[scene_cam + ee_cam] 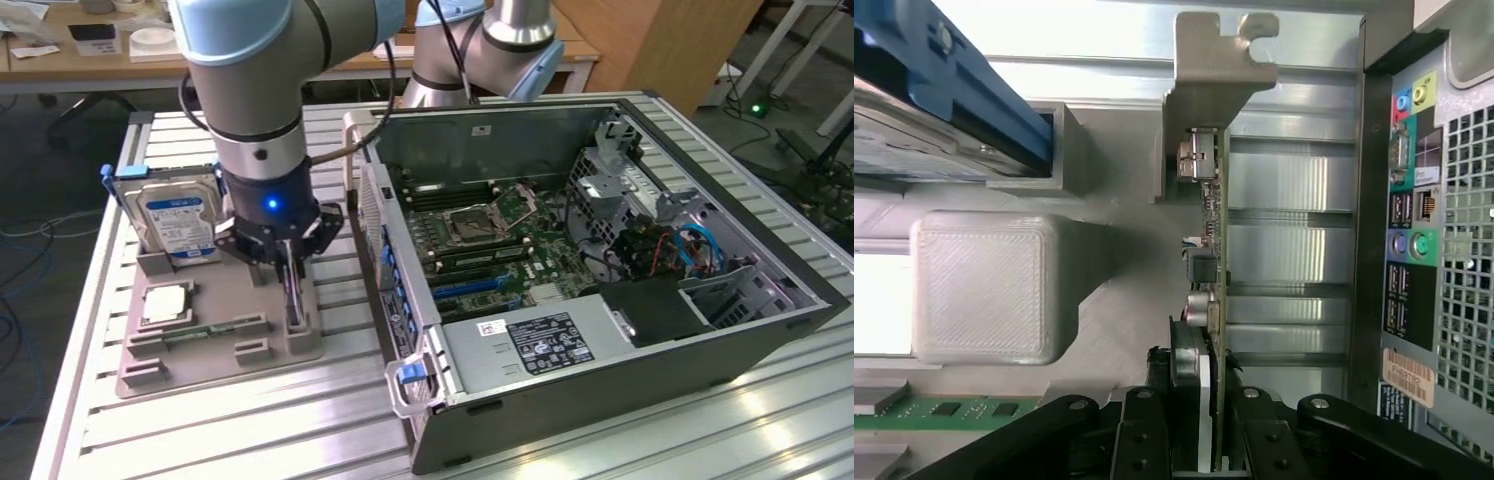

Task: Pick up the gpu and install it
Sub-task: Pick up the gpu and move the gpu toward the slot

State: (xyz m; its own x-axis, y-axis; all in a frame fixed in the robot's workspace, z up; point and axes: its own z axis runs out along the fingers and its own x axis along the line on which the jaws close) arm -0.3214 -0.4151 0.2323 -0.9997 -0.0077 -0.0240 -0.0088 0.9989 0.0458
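The arm's fingers (1189,372) are gripping the gpu (1220,250) by its thin faces, set narrow around it. The card is standing on edge at the gray holder (254,352) on the counter (200,430), beside the open computer case (601,330).

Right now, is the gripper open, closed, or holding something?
Gripper: closed on the gpu, with one finger on each face of the upright card.

Arm (260,150) vertical, jaws down, clamped
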